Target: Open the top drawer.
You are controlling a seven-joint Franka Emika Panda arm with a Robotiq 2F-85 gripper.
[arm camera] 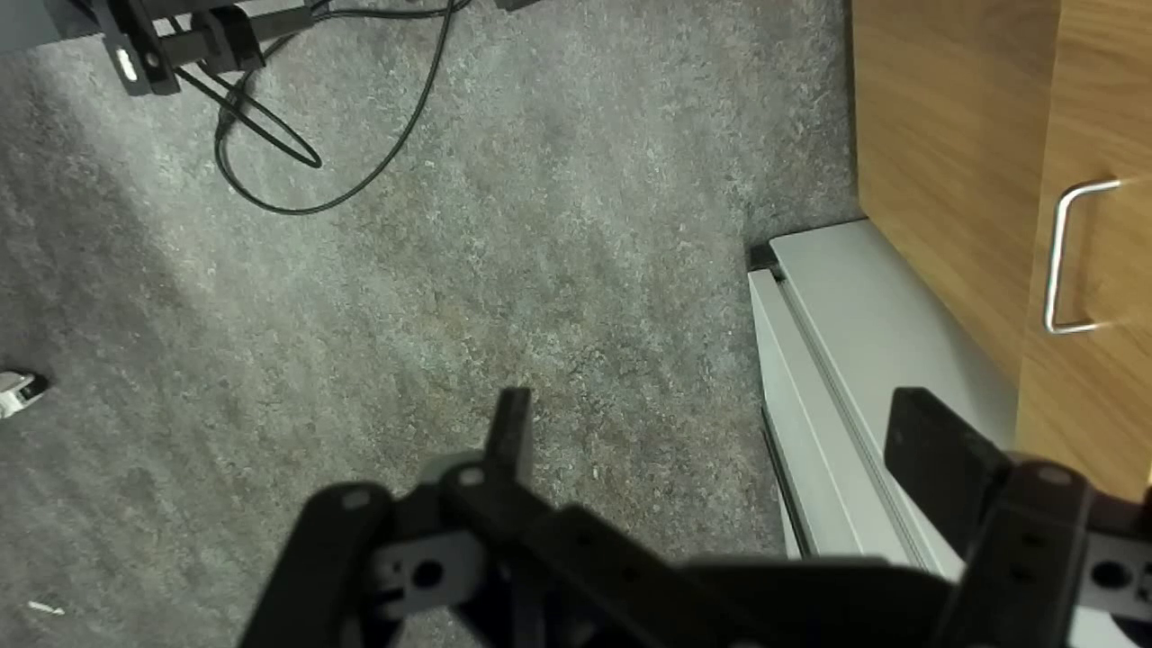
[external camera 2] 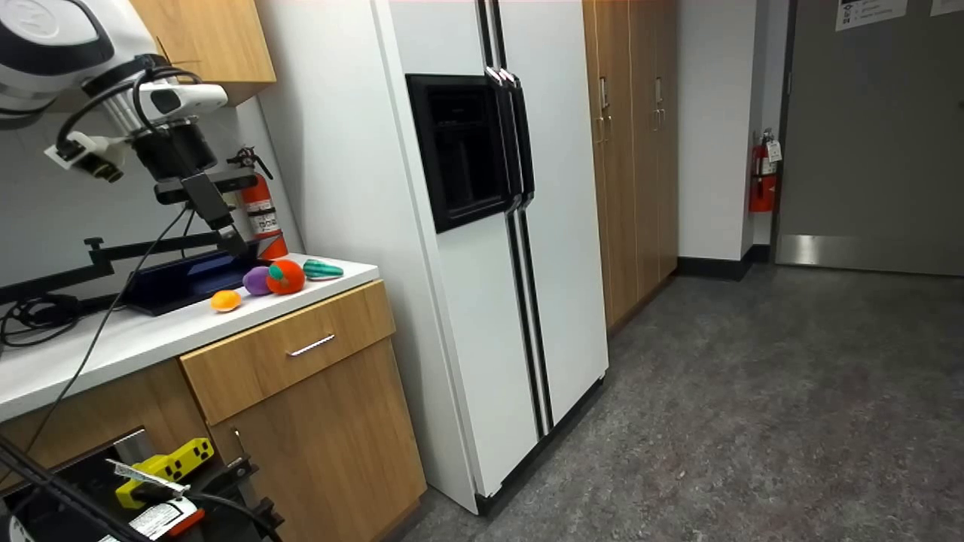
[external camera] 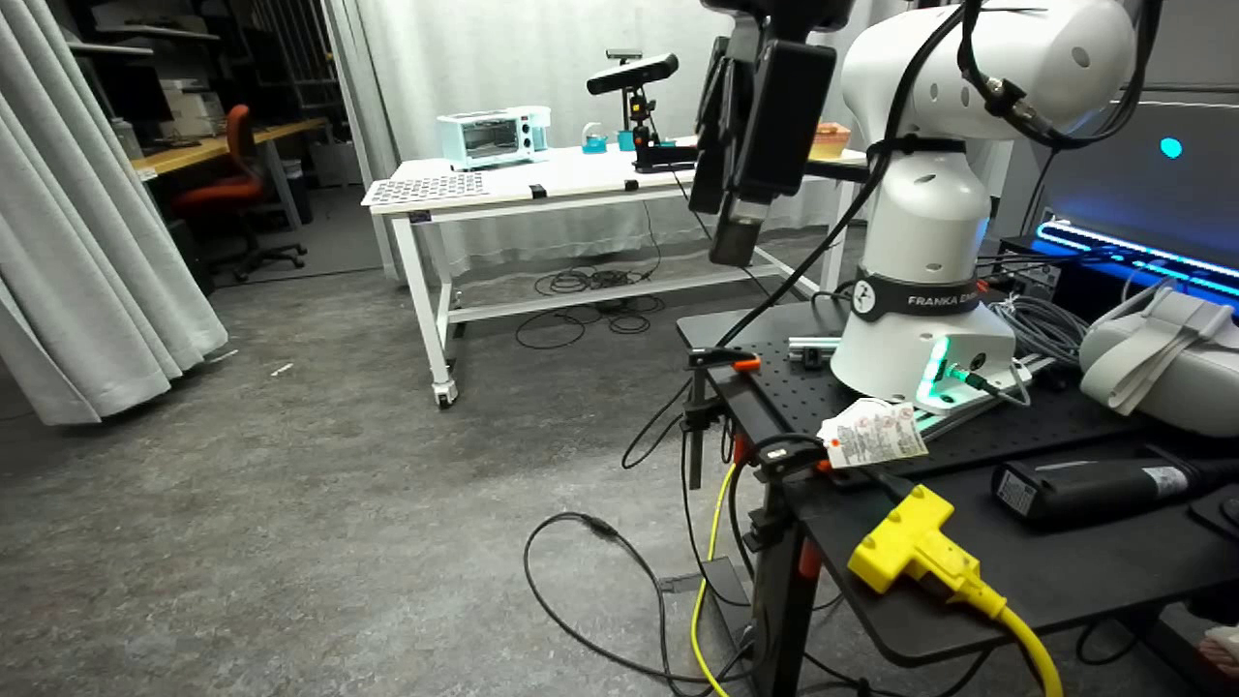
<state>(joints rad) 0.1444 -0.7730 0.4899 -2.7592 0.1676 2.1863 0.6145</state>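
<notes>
The top drawer (external camera 2: 256, 369) is shut under the white counter. Only its light-wood front panel shows, with a silver bar handle (external camera 2: 310, 345); its inside is hidden. In the wrist view the drawer front (arm camera: 1093, 387) and its handle (arm camera: 1057, 261) are at the right edge. My gripper (arm camera: 711, 405) is open with nothing between its fingers, over floor and the fridge's side in that view. In the exterior views my gripper (external camera 2: 232, 239) (external camera: 736, 237) points downward. It is apart from the handle and higher than the drawer.
Toy produce, including a red tomato (external camera 2: 286, 277), sits on the counter (external camera 2: 162, 335) beside a dark blue tray (external camera 2: 188, 280). A white fridge (external camera 2: 361, 150) stands next to the drawer cabinet. A cabinet door (external camera 2: 324, 444) is below the drawer. The robot's black table (external camera: 1065, 561) carries cables.
</notes>
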